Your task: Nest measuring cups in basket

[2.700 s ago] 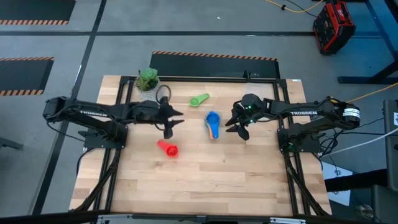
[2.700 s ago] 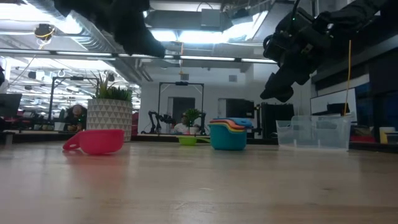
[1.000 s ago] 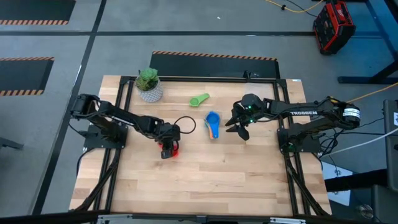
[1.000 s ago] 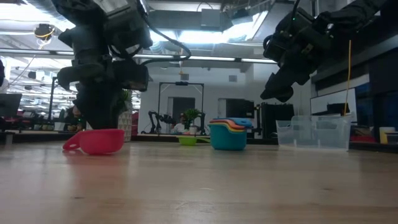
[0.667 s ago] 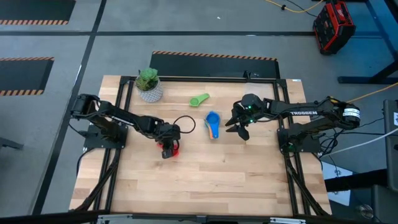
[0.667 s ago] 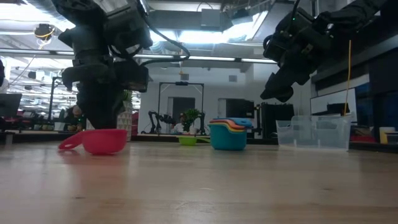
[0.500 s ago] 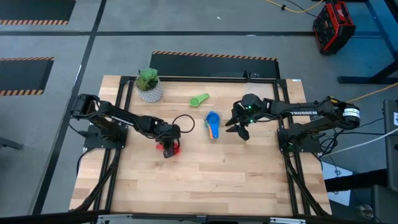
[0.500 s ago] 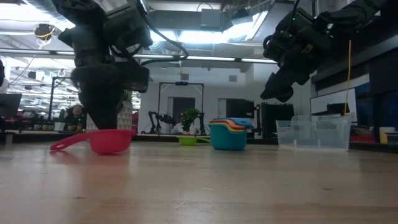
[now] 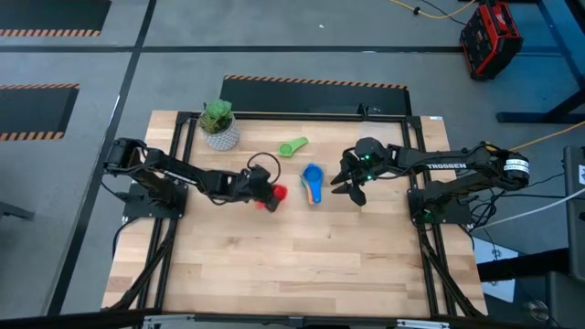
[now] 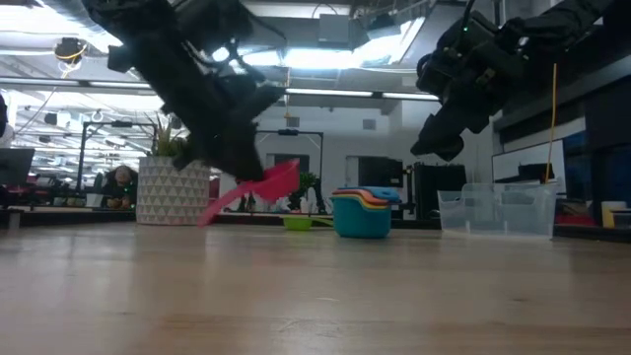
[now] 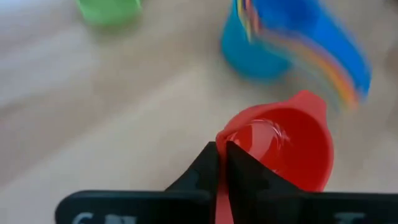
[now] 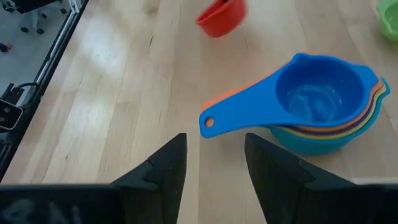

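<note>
In the high view the lower half of the wooden table (image 9: 292, 265) lies bare, with broad open wood toward the bottom edge and lower corners; everything sits in the upper half. A potted plant (image 9: 218, 123) stands near the upper-left corner, a lone green cup (image 9: 293, 146) lies upper centre, and the nested stack of cups (image 9: 313, 181), blue on top, sits at the centre. The left gripper (image 9: 260, 194), centre-left, is clenched on the flat handle of the red cup (image 9: 275, 193), fingers pressed together on it in the left wrist view. The cup hangs clear of the wood in the low view, tilted, its long axis running left to right with the bowl toward the stack just beside it. The right gripper (image 9: 352, 187) hovers right of the stack, its fingers parted and holding nothing. The clear basket (image 10: 498, 210) stands at the low view's right.
</note>
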Motion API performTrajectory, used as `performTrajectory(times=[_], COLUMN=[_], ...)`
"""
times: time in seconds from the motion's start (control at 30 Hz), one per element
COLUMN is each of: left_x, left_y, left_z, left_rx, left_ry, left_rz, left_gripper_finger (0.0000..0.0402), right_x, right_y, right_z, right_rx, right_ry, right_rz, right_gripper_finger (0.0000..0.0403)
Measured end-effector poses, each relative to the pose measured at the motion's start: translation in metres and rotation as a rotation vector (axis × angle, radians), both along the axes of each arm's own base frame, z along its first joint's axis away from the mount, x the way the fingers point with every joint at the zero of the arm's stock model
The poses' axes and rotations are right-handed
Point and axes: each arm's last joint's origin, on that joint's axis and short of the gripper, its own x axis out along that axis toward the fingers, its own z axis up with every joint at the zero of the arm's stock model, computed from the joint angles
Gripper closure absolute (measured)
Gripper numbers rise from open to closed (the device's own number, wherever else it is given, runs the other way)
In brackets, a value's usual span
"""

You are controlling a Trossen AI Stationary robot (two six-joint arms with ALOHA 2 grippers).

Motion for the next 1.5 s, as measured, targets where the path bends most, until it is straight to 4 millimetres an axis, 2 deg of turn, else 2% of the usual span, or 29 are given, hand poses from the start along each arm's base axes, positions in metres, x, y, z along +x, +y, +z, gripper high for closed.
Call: performTrajectory(times=[0.27, 0.63, 0.9, 1.27, 1.5], left_x=[0.01, 0.008, 0.008, 0.01, 0.014], left_y=[0.006, 0.011, 0.012, 0.011, 0.008], left_z=[0.019, 0.027, 0.027, 0.031, 0.037], left_rx=[0.154, 0.315, 0.32, 0.292, 0.185], left_ry=[-0.237, -0.312, -0.322, -0.377, -0.486], left_rz=[0.217, 0.449, 0.473, 0.469, 0.434], left_gripper_finger=[0.0393, 0.0393, 0.0393, 0.0392, 0.0392], right_x=[0.011, 0.02, 0.026, 0.027, 0.026], right_y=[-0.004, -0.012, 0.002, 0.007, 0.007], right_z=[0.016, 0.041, 0.05, 0.052, 0.048], right_rx=[0.064, -0.098, -0.243, -0.241, -0.26], right_ry=[-0.161, -0.419, -0.51, -0.531, -0.491], right_rz=[-0.115, -0.365, -0.394, -0.383, -0.371], right_gripper_finger=[0.0235, 0.0235, 0.0235, 0.0235, 0.0235])
